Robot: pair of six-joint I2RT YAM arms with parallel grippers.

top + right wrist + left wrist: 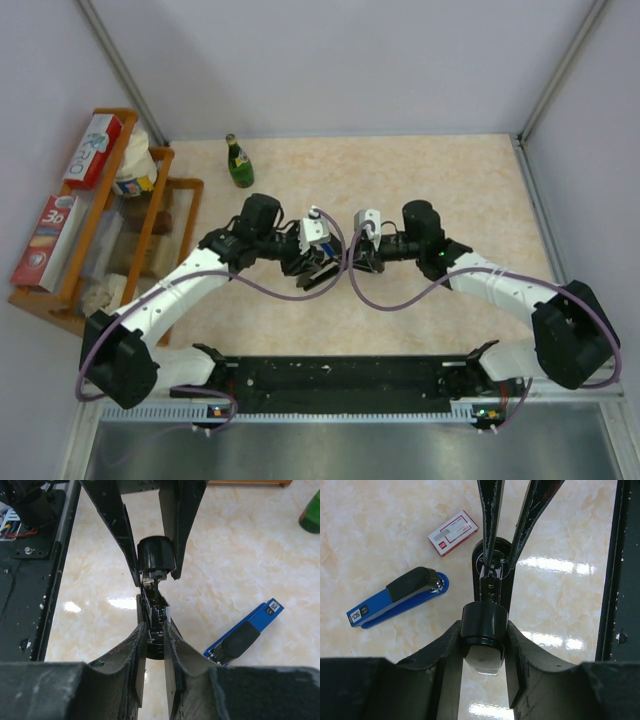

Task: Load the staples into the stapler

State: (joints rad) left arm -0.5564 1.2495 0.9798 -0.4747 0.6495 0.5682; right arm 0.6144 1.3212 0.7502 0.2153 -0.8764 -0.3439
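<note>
Left gripper (483,627) clamps the glossy black plastic stapler (505,590) by its rounded head; my right gripper (155,630) pinches its opposite end. The white cardboard staples box (453,532) with a red label lies on the beige marbled table (375,520), apart from both grippers, near a blue stapler (395,602) marked "SDI". A wooden rack (185,183) holds cartons.

Left arm (190,275): reaches from the near-left corner, elbow bent, wrist over the mid-worktop (450,180).
Right arm (495,285): mirrors it from the near-right corner.
Left end effector (483,627): clamped on one end of the black stapler (490,587).
Right end effector (155,625): pinched on its other end.
</note>
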